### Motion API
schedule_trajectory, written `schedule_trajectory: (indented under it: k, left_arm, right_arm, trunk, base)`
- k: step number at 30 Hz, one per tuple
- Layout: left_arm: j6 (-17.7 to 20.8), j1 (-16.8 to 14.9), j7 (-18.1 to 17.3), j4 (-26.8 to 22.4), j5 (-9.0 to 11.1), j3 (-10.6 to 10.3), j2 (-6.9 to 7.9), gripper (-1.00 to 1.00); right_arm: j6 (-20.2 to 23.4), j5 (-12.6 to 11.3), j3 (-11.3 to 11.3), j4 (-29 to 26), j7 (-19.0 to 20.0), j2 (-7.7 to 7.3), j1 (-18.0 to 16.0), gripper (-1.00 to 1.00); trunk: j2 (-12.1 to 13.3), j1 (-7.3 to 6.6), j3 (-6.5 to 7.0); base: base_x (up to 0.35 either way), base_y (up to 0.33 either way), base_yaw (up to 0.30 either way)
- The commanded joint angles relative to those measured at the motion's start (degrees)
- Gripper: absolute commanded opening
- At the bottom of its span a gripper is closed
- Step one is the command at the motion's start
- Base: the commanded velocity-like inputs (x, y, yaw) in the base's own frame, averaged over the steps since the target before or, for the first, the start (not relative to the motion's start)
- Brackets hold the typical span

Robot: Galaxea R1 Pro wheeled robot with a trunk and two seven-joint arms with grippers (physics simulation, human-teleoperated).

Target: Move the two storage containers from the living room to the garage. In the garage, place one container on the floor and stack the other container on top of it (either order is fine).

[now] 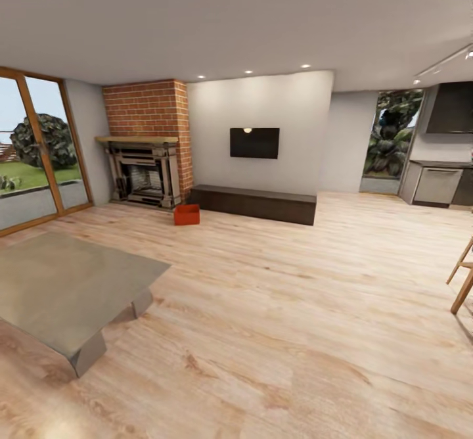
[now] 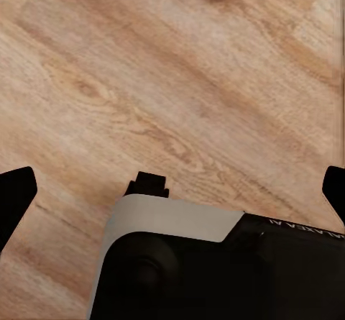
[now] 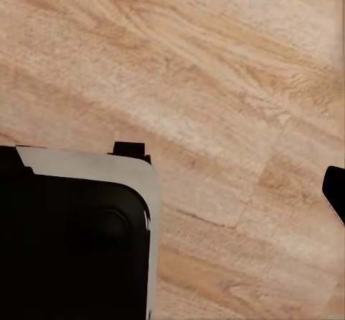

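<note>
I see one orange-red container (image 1: 186,214) on the wood floor (image 1: 276,307) between the fireplace (image 1: 146,175) and the bench (image 1: 253,204), far ahead. It looks light and stiff; I judge gripping a thin wall best. The left gripper (image 2: 172,190) is spread wide; the right gripper's state I cannot tell.

both grippers hang spread over the robot's base

in the left wrist view the left gripper (image 2: 172,190) points down, its two dark fingertips (image 2: 14,194) standing far apart at opposite edges of the picture, nothing between them. below it lies the robot's base (image 2: 180,223), a white-edged black body.

in the right wrist view one dark fingertip (image 3: 336,190) of the right gripper shows at the picture's edge; its partner is hidden, so how the jaws stand cannot be told. the same black body with a white rim (image 3: 93,169) lies below.
</note>
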Motion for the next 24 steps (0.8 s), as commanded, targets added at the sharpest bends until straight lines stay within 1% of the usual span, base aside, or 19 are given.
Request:
schedule_trajectory:
  k: [1,9,24]
  left_arm:
    - [-0.18,-0.04,0.17,0.03,0.44,-0.42,-0.02,1.0]
    - [-0.22,-0.04,0.13,0.03,0.44,-0.42,-0.02,1.0]
    - [-0.18,-0.04,0.13,0.03,0.44,-0.42,-0.02,1.0]
  right_arm:
    - [-0.28,-0.4,0.48,0.16,-0.02,0.03,-0.07,1.0]
    - [-0.21,-0.41,0.56,0.16,-0.01,0.03,-0.07,1.0]
    - [-0.11,-0.33,0.63,0.17,0.27,0.03,-0.07,1.0]
  trunk:
    - [-0.04,0.04,-0.07]
    - [-0.04,0.04,-0.07]
    - [-0.04,0.04,-0.07]
  base:
    - [0.322,0.0,-0.124]
    - [0.322,0.0,-0.187]
    - [0.322,0.0,-0.009]
